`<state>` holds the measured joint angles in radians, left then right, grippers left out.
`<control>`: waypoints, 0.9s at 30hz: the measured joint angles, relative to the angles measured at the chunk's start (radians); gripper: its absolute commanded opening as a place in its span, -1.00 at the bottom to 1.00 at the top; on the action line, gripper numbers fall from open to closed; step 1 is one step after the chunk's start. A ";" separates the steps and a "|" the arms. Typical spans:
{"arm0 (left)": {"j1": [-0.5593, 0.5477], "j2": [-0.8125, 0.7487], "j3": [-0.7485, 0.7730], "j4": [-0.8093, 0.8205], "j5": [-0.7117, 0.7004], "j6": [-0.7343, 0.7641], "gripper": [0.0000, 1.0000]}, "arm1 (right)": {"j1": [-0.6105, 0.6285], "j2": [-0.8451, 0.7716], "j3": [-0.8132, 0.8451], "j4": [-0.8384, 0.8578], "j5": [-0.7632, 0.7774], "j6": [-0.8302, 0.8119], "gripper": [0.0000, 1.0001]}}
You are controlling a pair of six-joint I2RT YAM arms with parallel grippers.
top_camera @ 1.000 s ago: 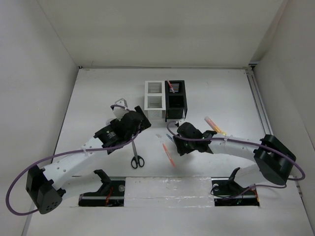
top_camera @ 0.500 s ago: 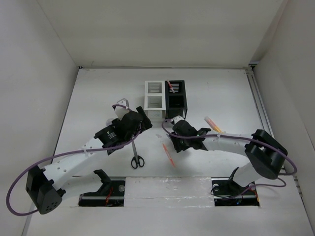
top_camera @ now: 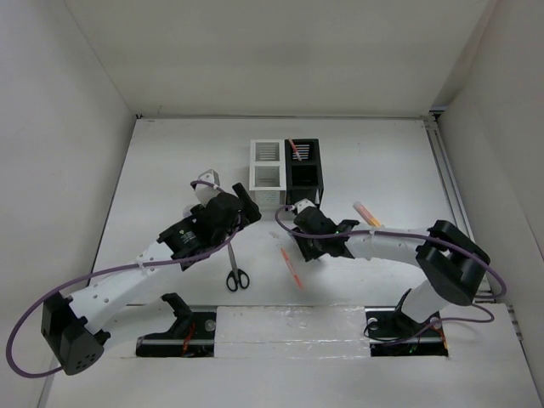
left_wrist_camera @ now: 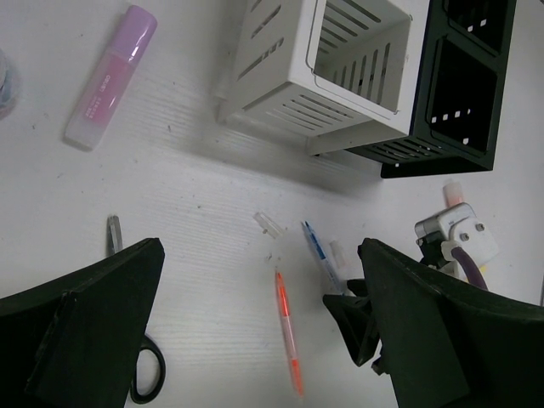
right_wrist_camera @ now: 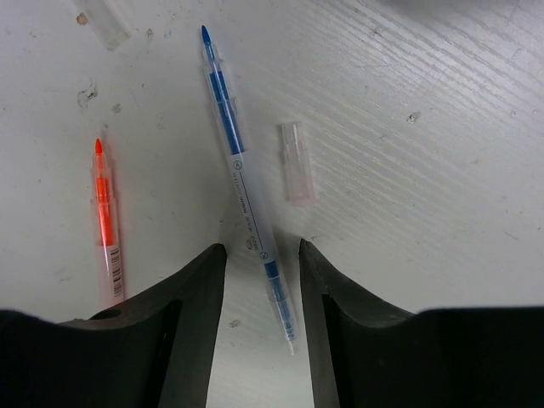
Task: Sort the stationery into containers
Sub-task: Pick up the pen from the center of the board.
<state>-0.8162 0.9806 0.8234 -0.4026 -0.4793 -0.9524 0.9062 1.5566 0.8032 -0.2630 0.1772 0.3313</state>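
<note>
My right gripper (right_wrist_camera: 262, 255) is open, low over the table, its fingers (right_wrist_camera: 191, 289) either side of the lower end of a blue pen (right_wrist_camera: 240, 183) without touching it. In the top view it (top_camera: 299, 228) sits in front of the black organizer (top_camera: 303, 172). An orange pen (right_wrist_camera: 104, 217) lies to its left, a clear cap (right_wrist_camera: 296, 161) to its right. My left gripper (left_wrist_camera: 262, 280) is wide open and empty above the table in front of the white organizer (left_wrist_camera: 314, 68). Black-handled scissors (top_camera: 236, 270) lie below it. A pink highlighter (left_wrist_camera: 110, 75) lies to the left of the white organizer.
A red pen (top_camera: 296, 150) stands in the black organizer's back compartment. A pink and yellow highlighter (top_camera: 370, 214) lies behind my right arm. A second clear cap (left_wrist_camera: 269, 223) lies near the blue pen (left_wrist_camera: 321, 255). A bluish round piece (left_wrist_camera: 4, 85) shows at the left edge.
My right gripper has moved left and forward over the blue pen. My left arm has shifted only slightly. No object has moved.
</note>
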 measured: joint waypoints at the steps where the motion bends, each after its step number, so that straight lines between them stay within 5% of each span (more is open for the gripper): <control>1: 0.000 -0.002 0.000 0.000 0.000 0.000 1.00 | 0.000 0.002 0.002 0.000 0.000 -0.002 -0.09; 21: 0.000 -0.032 -0.010 -0.006 -0.007 0.001 1.00 | 0.027 0.050 0.055 -0.025 0.003 -0.010 -1.00; 27: 0.000 -0.036 -0.010 -0.006 -0.008 0.001 1.00 | 0.032 0.056 0.064 -0.031 0.009 -0.015 -1.00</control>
<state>-0.8162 0.9447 0.8135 -0.4088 -0.4870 -0.9512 0.9382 1.6127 0.8669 -0.2943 0.1860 0.3164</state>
